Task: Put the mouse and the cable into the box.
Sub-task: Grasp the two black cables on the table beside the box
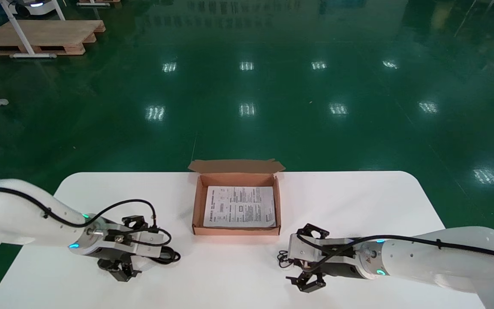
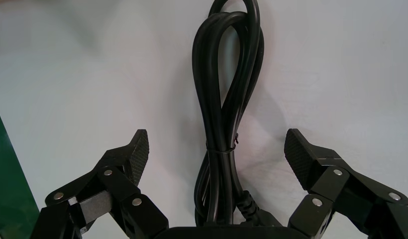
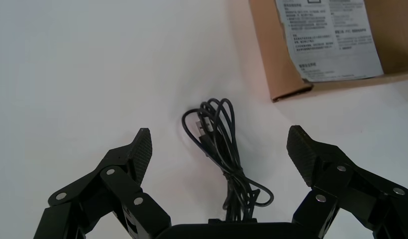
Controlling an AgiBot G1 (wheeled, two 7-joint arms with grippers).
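Left of the box (image 1: pixel 236 231) and nearer the robot: thick black cable (image 2: pixel 222 124), folded into a bundle and tied at mid-length, flat on the white table (image 1: pixel 358 206). The left gripper (image 2: pixel 217 149) hangs low directly over it, jaws spread wide, one on each side of the bundle, neither touching it. Left arm comes in from the box's left, forearm near level, wrist turned toward the box.

Just off the box's near right corner: thin black cable (image 3: pixel 223 149), loosely coiled, plug end showing. The right gripper (image 3: pixel 219 147) sits above it, jaws wide apart and straddling the coil, no contact. Right arm enters low from the right, forearm near level.

Box open, flap folded back on its far side, printed sheet (image 1: pixel 239 207) flat on its floor.
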